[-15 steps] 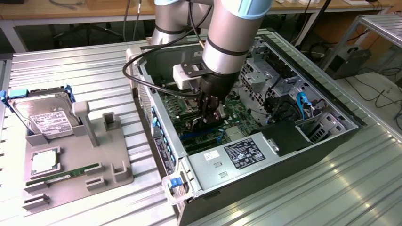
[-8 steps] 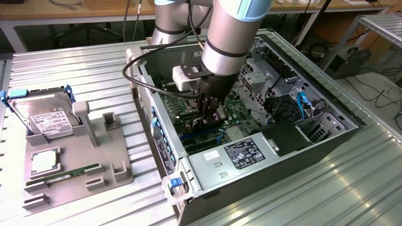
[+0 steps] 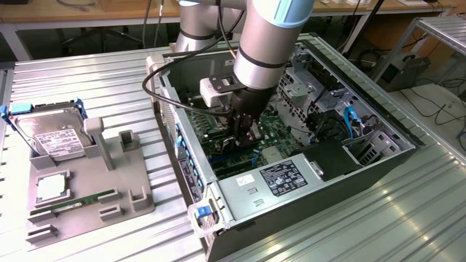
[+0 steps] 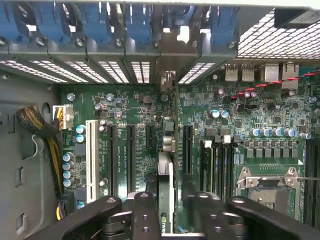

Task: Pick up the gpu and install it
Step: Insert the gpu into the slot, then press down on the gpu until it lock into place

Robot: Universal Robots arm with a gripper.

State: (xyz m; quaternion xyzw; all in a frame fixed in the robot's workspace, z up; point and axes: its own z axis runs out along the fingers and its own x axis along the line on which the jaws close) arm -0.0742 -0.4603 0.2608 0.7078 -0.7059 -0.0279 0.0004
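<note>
the gripper shows below the arm's wrist in the exterior view, but the spot where it meets the motherboard [image 3: 273, 134] cannot be made out there. in the wrist view the gpu [image 4: 165, 192] shows edge-on, as a thin dark card standing upright on the green board among the black expansion slots, its lower end cut off by the picture's edge. the black fingers [image 4: 142, 215] sit to either side of the card; whether they press on it or stand just off it cannot be told.

the open computer case [image 3: 185, 180] lies on the ribbed metal worktop [image 3: 87, 82] and holds the motherboard, a labelled silver power supply [image 3: 273, 183] and drive cages. on the exterior view's left, a grey holder [image 3: 135, 194] carries a hard drive [image 3: 51, 134], a cpu [image 3: 52, 187] and a green memory stick [image 3: 73, 202].
</note>
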